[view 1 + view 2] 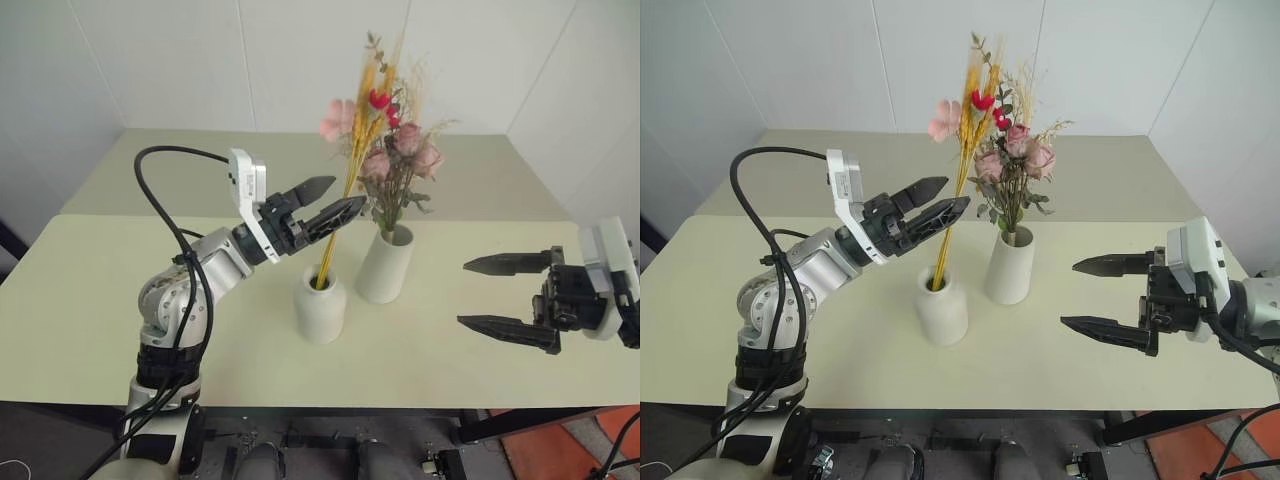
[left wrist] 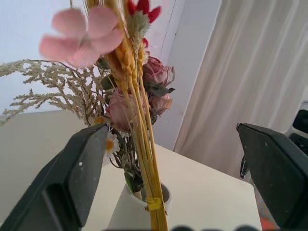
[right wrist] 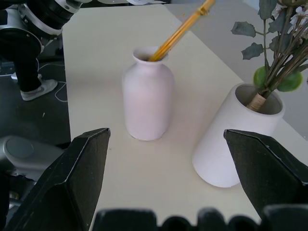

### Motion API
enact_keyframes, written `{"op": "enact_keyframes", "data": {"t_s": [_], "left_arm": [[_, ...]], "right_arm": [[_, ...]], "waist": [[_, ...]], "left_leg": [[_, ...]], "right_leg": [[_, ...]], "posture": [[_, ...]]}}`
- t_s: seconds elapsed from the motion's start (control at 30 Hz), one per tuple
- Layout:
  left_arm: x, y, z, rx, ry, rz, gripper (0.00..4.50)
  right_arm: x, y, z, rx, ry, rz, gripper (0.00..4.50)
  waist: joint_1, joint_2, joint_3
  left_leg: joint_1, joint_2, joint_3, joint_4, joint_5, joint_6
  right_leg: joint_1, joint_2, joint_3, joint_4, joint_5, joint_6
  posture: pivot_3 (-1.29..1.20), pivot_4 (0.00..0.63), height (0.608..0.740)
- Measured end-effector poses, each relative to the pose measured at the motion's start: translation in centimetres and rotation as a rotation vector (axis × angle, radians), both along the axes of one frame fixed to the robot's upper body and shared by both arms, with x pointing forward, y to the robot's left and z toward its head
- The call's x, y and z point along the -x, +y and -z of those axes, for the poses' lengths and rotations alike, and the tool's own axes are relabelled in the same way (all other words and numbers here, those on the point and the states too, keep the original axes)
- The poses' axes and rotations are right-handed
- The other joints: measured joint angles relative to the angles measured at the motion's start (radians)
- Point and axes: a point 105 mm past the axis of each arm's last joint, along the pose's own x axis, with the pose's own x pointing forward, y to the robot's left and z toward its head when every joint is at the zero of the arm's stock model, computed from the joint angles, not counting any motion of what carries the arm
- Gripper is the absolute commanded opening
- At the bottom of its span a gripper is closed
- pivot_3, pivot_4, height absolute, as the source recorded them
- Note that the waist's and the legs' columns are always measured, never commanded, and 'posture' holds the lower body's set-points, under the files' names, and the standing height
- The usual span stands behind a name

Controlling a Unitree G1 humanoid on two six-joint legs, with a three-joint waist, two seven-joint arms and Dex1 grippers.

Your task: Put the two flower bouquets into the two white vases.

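Both bouquets stand in the vases: yellow bundle (image 1: 352, 150) in the short vase (image 1: 320, 303), roses (image 1: 405, 160) in the tall vase (image 1: 386, 263). The left gripper (image 1: 327, 202) and right gripper (image 1: 485, 293) are spread wide, empty.

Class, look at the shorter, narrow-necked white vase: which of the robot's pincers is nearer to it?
Left. The left pincer hangs open just above the shorter vase, around its yellow stalks. The right pincer waits open off to the side, beyond the taller vase.

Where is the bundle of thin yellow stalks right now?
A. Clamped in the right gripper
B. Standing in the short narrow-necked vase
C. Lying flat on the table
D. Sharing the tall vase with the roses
B: the yellow-stalked bundle rises out of the short vase, beside the tall vase holding the roses.
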Motion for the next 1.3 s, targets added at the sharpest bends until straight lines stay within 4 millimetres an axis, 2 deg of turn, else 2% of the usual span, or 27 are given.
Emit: {"op": "enact_keyframes", "data": {"t_s": [0.13, 0.2, 0.37, 0.47, 0.7, 0.9, 1.3], "left_arm": [[0.8, 1.9, -0.8, -0.021, -0.029, 0.003, 4.47], [1.6, 3.6, -0.7, -0.046, -0.037, 0.002, 4.47], [4.0, 7.0, 0.0, -0.136, -0.048, 0.027, 4.47], [5.2, 9.6, 1.1, -0.256, -0.035, -0.002, 4.47], [6.8, 13.2, 1.7, -0.445, -0.067, -0.079, 4.47], [7.9, 14.6, 1.8, -0.528, -0.113, -0.072, 4.47], [8.4, 14.4, 2.2, -0.536, -0.117, -0.045, 4.47]], "right_arm": [[0.0, 0.0, 0.0, 0.0, 0.001, 0.0, 4.5], [0.1, 0.0, 0.2, 0.001, 0.006, 0.001, 4.5], [0.2, -0.1, 0.4, 0.002, 0.016, 0.002, 4.5], [0.1, -0.2, 0.4, 0.001, 0.014, 0.002, 4.5], [-0.2, -1.1, 0.4, 0.018, 0.028, 0.015, 4.5], [-0.7, -2.1, 0.2, 0.04, 0.027, 0.044, 4.5], [-0.7, -2.7, 0.1, 0.057, 0.035, 0.06, 4.5]], "waist": [[-0.004, 0.0, 0.0], [-0.006, 0.0, 0.0], [-0.004, 0.0, 0.0], [-0.005, 0.0, 0.0], [0.002, 0.0, 0.0], [0.001, 0.0, 0.0], [0.001, 0.0, 0.0]], "left_leg": [[0.0, 0.0, 0.0, 0.0, 0.0, 0.0], [0.0, 0.001, 0.0, 0.0, 0.0, 0.0], [0.0, 0.001, 0.001, 0.0, 0.0, 0.0], [0.0, 0.001, 0.001, 0.0, 0.0, 0.0], [0.0, 0.002, 0.002, 0.0, 0.0, 0.0], [0.0, 0.003, 0.003, -0.001, 0.0, 0.0], [0.0, 0.003, 0.003, -0.001, 0.0, 0.0]], "right_leg": [[0.0, 0.0, 0.0, 0.0, 0.0, 0.0], [0.0, 0.0, 0.0, 0.0, 0.0, 0.0], [-0.001, 0.0, 0.0, 0.0, 0.0, 0.0], [-0.001, 0.0, 0.0, 0.0, -0.001, -0.001], [-0.002, 0.0, 0.0, 0.0, -0.002, 0.0], [-0.002, 0.0, 0.0, 0.0, -0.003, 0.0], [-0.002, 0.0, 0.0, 0.0, -0.003, 0.0]], "posture": [[0.0, 0.15, 0.74], [0.0, 0.15, 0.74], [0.0, 0.15, 0.74], [0.0, 0.15, 0.74], [0.0, 0.15, 0.74], [0.0, 0.15, 0.74], [0.0, 0.15, 0.74]]}}
